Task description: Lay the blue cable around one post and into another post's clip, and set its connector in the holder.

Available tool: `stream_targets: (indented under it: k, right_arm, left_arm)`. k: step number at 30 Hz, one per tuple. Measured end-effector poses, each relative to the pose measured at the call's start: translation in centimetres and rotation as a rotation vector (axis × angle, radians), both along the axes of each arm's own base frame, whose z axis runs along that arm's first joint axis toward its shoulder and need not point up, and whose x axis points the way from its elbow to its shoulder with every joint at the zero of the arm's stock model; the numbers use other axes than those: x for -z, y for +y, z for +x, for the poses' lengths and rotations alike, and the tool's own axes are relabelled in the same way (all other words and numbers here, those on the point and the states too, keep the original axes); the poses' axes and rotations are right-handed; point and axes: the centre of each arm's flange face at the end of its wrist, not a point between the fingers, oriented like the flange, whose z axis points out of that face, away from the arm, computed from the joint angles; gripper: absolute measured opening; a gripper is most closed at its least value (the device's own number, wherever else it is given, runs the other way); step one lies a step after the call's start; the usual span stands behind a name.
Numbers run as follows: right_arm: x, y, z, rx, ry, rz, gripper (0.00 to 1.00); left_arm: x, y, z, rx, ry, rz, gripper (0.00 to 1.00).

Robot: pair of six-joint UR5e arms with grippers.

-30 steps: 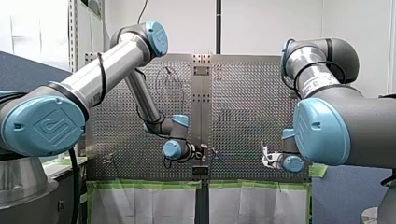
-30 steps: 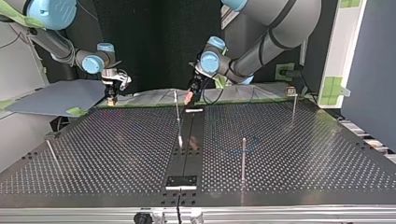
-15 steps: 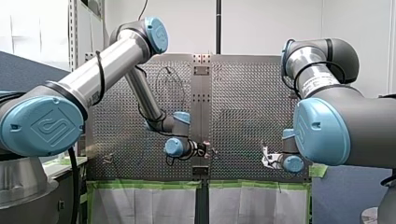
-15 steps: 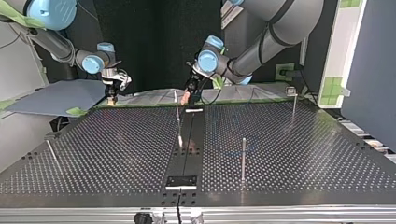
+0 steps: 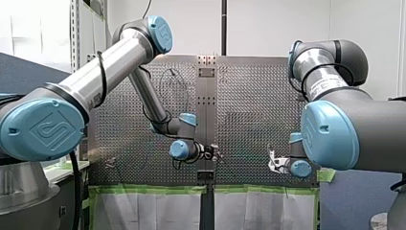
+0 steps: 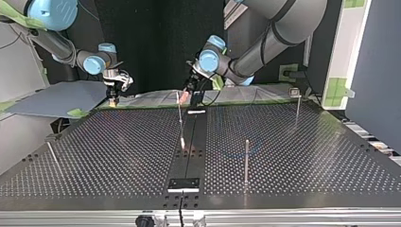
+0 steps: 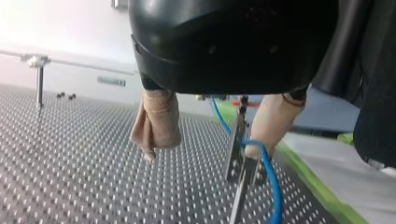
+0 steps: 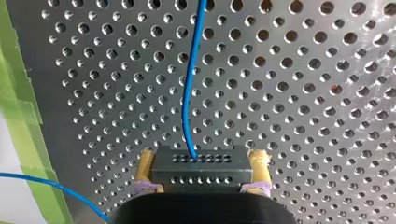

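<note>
In the right wrist view my right gripper (image 8: 202,161) is shut on the black connector (image 8: 201,172), yellow pads on both its sides. The blue cable (image 8: 188,93) runs from it over the perforated table. In the top view that gripper (image 6: 112,98) hangs at the far left edge. My left gripper (image 7: 201,151) stands open with beige pads. A thin post (image 7: 239,149) and a loop of blue cable (image 7: 270,170) sit just inside one finger. In the top view my left gripper (image 6: 186,96) is by the central far post (image 6: 180,118). The holder (image 6: 184,183) is at the near edge.
Other posts stand on the table (image 6: 307,156): one mid-right (image 6: 246,158), one far right with a clip (image 6: 297,101), a leaning one at the near left (image 6: 51,153). Green tape (image 8: 21,112) lines the far edge. A second run of blue cable (image 8: 46,184) crosses the tape.
My left gripper has shifted toward the top view's left, up to the central far post. My right arm has stayed still with the connector.
</note>
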Motion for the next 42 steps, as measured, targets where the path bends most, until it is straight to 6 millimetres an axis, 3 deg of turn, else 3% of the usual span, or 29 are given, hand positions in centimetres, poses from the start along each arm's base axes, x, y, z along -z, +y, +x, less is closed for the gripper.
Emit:
stream_targets:
  k: [11, 42]
  right_arm:
    - [0.0, 0.0, 0.0, -0.001, -0.004, 0.001, 0.19]
    - [0.2, 0.1, 0.0, -0.001, -0.003, 0.006, 0.19]
  left_arm:
    - [0.0, -0.7, -0.5, 0.068, 0.004, -0.006, 1.0]
    - [-0.3, -2.3, -1.3, 0.052, 0.032, -0.126, 1.0]
